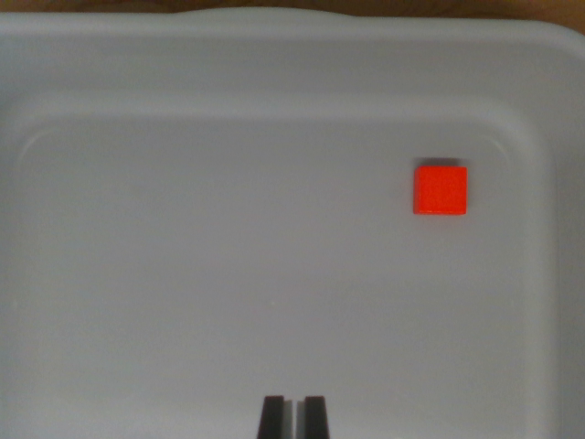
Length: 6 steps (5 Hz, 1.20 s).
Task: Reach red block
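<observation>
Small red-orange square block (440,189), flat face up, sits on the floor of a pale grey plastic tray (228,274), toward the wrist view's upper right, near the tray's rounded far-right corner but not touching either wall. Nothing else in the tray. Tray rim (274,37) runs across the top; a strip of brown surface (82,7) shows beyond it.

End effector (293,416): 2 dark fingertips poke in at bottom centre, nearly together with only a thin slit between them, holding nothing. Well apart from the block, which lies up and to the wrist view's right of them.

Step in hand, judged: approach, barely begun. To do it well, translate toward the wrist view's upper right until the block centres above the fingertips, then descend. Fingers need to spread first if a grasp follows. Watch the right wall: the block is close to it, so keep the outer finger clear and line the fingers up with the block's straight edges.
</observation>
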{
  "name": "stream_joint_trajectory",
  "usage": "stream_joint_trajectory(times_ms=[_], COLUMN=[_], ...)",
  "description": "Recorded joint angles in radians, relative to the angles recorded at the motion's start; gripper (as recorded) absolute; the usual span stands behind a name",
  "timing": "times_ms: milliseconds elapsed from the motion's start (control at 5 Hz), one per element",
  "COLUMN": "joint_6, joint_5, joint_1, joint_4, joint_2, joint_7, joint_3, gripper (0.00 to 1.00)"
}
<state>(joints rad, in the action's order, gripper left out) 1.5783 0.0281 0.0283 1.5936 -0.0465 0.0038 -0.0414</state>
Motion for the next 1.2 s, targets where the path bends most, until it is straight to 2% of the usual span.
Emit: stream_joint_trajectory(times_ms=[1000,1200], joint_6=[-0.009,-0.024], joint_5=[0.0000,0.0000], joint_1=[0.0024,0.0062], joint_4=[-0.001,-0.003], joint_2=[0.010,0.026], joint_7=[-0.002,-0.006], joint_3=[0.001,0.003], gripper=[0.00,0.00])
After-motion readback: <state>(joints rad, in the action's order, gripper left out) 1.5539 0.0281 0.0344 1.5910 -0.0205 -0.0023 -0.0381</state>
